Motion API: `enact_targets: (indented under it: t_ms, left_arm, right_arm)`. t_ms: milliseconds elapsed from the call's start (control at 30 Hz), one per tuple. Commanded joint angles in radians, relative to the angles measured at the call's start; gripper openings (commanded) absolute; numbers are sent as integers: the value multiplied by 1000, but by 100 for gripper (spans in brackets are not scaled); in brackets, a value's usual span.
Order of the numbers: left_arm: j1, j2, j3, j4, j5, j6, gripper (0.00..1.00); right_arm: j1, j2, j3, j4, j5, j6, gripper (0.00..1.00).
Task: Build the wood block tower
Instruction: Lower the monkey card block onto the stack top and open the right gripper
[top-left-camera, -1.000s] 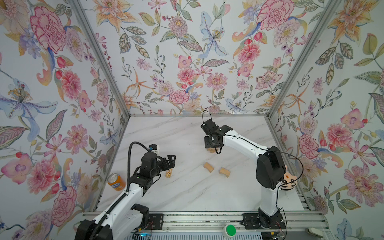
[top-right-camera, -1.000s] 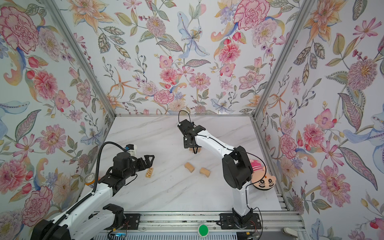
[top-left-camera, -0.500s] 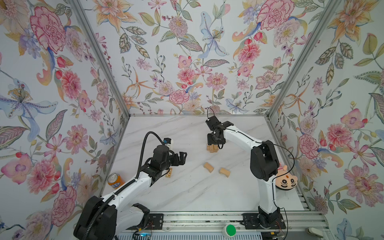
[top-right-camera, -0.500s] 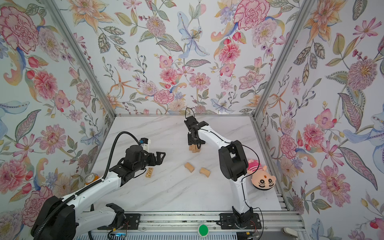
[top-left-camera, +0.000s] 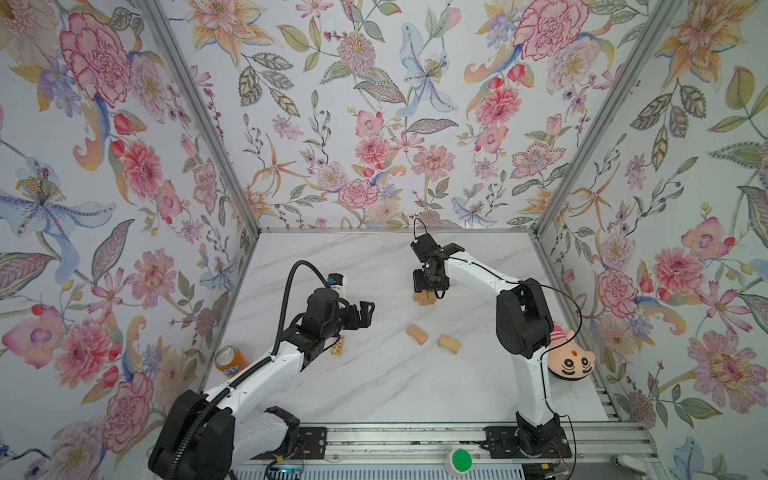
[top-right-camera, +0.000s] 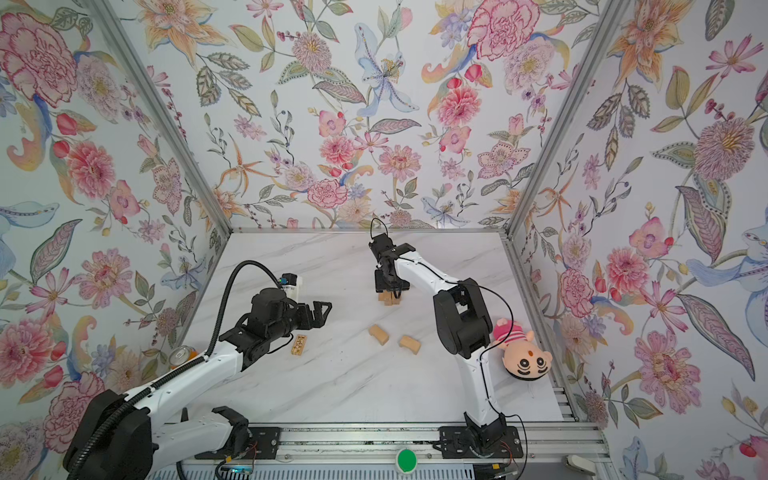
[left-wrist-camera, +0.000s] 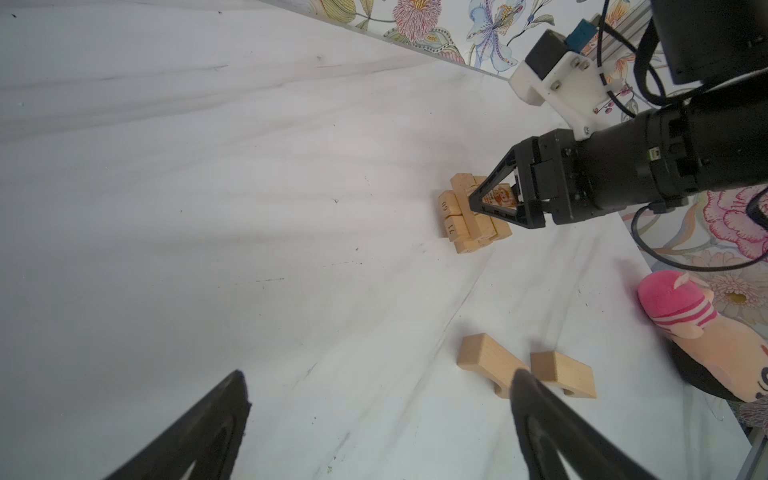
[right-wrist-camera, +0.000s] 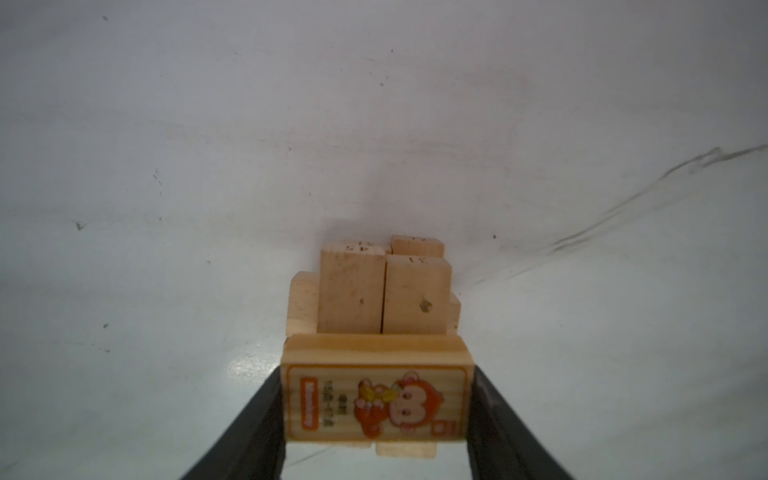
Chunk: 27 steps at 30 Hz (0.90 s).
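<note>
The tower (top-left-camera: 424, 298) (top-right-camera: 388, 299) is a small stack of tan wood blocks in crossed layers, standing mid-table toward the back. My right gripper (top-left-camera: 430, 287) (right-wrist-camera: 378, 399) reaches down over it and is shut on a wood block with an orange monkey print (right-wrist-camera: 376, 399) (left-wrist-camera: 500, 197), held at the tower's top (right-wrist-camera: 382, 295). Two plain blocks (top-left-camera: 417, 334) (top-left-camera: 449, 344) lie loose in front of the tower. A block with a dark print (top-right-camera: 299, 345) lies under my left arm. My left gripper (top-left-camera: 365, 314) (left-wrist-camera: 380, 374) hangs open and empty above the table.
An orange soda can (top-left-camera: 229, 358) stands at the left table edge. A pink striped plush doll (top-right-camera: 523, 357) lies at the right edge behind the right arm. A green button (top-left-camera: 461, 459) sits on the front rail.
My left gripper has moved right toward the table's middle, past the printed block, staying open. The right gripper has kept its hold on the monkey block over the tower, and its arm shifted slightly.
</note>
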Motion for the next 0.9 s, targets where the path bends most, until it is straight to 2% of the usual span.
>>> enact_targets:
  t_ms: [0, 600, 700, 867]
  left_arm:
    - [-5, 8, 30, 0, -19, 16, 99]
    - [-5, 23, 30, 1, -24, 15, 99]
    - [-5, 28, 30, 1, -23, 15, 99]
    - [-5, 30, 31, 4, -26, 14, 99]
  right_arm:
    - [-9, 7, 19, -22, -8, -17, 53]
    - [-18, 31, 32, -22, -29, -27, 57]
    - [-18, 35, 33, -22, -31, -30, 60]
    - [-18, 32, 40, -24, -42, -40, 78]
